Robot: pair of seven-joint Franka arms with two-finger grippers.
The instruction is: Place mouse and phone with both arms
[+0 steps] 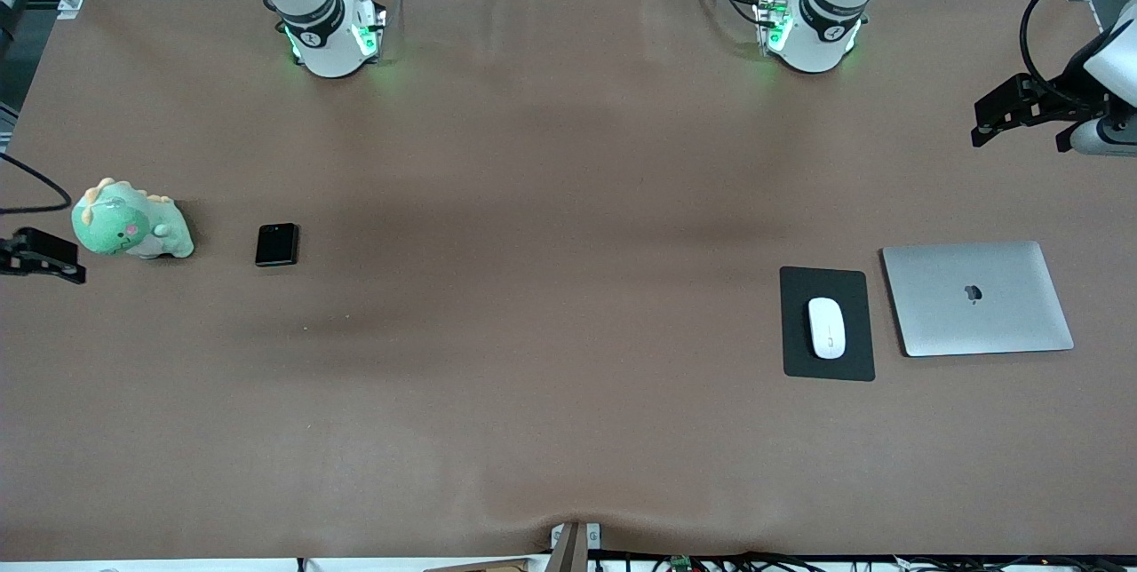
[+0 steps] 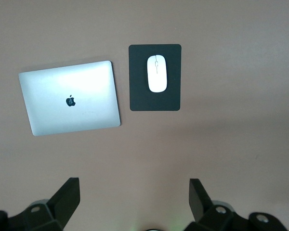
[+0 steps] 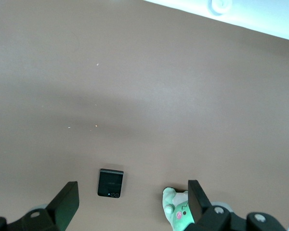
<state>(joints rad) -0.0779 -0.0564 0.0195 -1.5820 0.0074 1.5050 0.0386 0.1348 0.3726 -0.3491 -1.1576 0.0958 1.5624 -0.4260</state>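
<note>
**Both arms up, mouse & phone both lying free**

Small white glossy oval mouse (image 1: 826, 328) sits lower right of front view, on a flat black rectangular pad (image 1: 827, 368), just beside a closed silver laptop (image 1: 977, 298) toward the left arm's end of the brown table (image 1: 533, 394). Small black, nearly square glossy folded phone (image 1: 276, 244) lies mid-left of front view, near a green plush dinosaur toy (image 1: 131, 222) at the right arm's end; the two are apart, not touching.

Left gripper (image 2: 135, 192) hangs high at the table's edge, upper right of front view; in its wrist view the fingers are spread wide w/ nothing between, mouse and pad in upper centre of that frame. Right gripper (image 3: 132, 195) is at the mid-left edge of front view, also released and empty; phone shows low centre in its wrist view, plush just beside it.

Handling, my read: mouse is light, rigid, slick, w/ a curved shell, so pads could slide off the top. Best to pinch the long sides low down, across the narrow width. Phone is thin, stiff, glossy, prob. heavier and scratch-prone; take it across two facing edges, fingers right down at the table, firm but not hard. The plush beside it leaves limited room on that side.
</note>
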